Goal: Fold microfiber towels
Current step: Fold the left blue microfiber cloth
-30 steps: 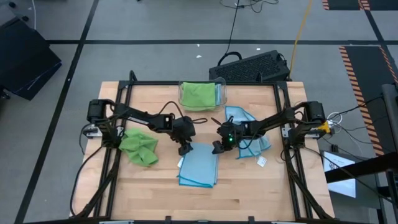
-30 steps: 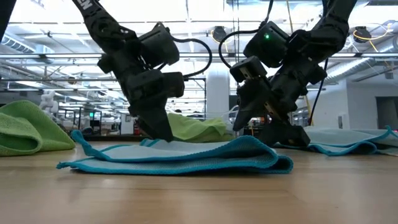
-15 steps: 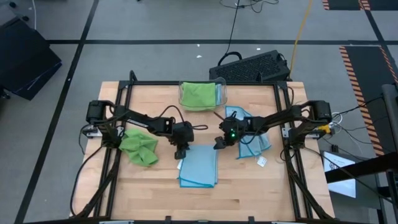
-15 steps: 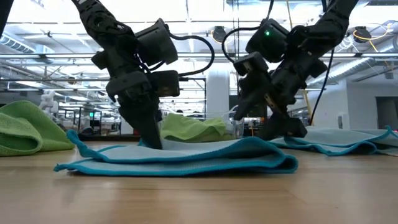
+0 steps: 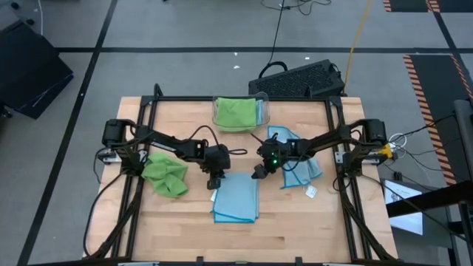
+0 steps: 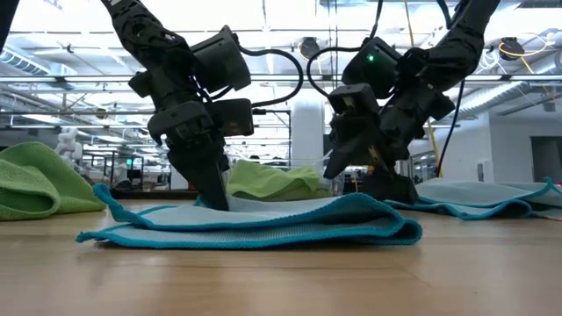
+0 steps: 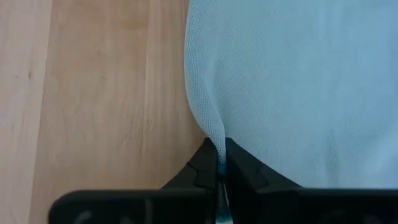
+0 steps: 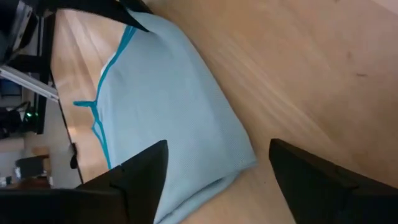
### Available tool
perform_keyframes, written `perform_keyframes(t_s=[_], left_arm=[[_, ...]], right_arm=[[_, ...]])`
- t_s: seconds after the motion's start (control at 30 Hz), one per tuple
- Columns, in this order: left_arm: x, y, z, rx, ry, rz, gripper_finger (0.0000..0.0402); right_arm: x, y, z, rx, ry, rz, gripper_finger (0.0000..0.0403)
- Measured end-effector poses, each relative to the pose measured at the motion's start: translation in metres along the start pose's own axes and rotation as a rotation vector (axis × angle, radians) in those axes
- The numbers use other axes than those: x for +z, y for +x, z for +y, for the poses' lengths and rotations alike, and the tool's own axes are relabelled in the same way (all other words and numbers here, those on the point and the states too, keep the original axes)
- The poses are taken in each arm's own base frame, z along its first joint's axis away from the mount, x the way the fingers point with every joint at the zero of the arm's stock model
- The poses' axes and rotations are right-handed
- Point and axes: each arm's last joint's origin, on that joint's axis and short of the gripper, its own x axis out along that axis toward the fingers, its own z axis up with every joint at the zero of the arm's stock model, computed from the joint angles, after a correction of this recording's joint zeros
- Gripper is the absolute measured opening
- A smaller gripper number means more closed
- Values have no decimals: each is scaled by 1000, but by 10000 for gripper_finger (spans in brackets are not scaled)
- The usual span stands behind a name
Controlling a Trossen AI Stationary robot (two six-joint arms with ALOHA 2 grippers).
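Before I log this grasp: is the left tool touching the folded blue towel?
Touching. The left wrist view shows the left tool pinched shut on the edge of the folded blue towel, cloth puckered between its fingers.

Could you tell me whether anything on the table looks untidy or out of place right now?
Two towels lie unfolded: a green towel crumpled at the table's left side, and a blue towel rumpled at the right. The middle towel is folded, its far-left corner pinched by the left hand. The right hand is open above its far-right corner.
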Motion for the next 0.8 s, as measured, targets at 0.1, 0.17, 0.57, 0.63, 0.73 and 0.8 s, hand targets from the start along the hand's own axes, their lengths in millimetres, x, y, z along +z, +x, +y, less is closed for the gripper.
perform_keyframes(t_s=[0.1,0.17,0.57,0.63,0.73,0.8], left_arm=[[0,0,0,5,-4,-2,9],[1,0,2,8,-18,-6,7],[5,-17,1,72,-38,-66,11],[9,-32,0,114,-40,-115,13],[11,-55,0,168,-27,-155,7],[13,-70,0,203,-21,-202,7]], right_arm=[[-2,3,0,-1,-24,0,240],[-3,4,1,-3,-33,2,205],[2,2,-2,-19,-3,-51,10],[10,-7,-4,-21,0,-86,8],[24,-24,-3,5,-32,-157,4],[30,-36,0,14,-62,-201,4]])
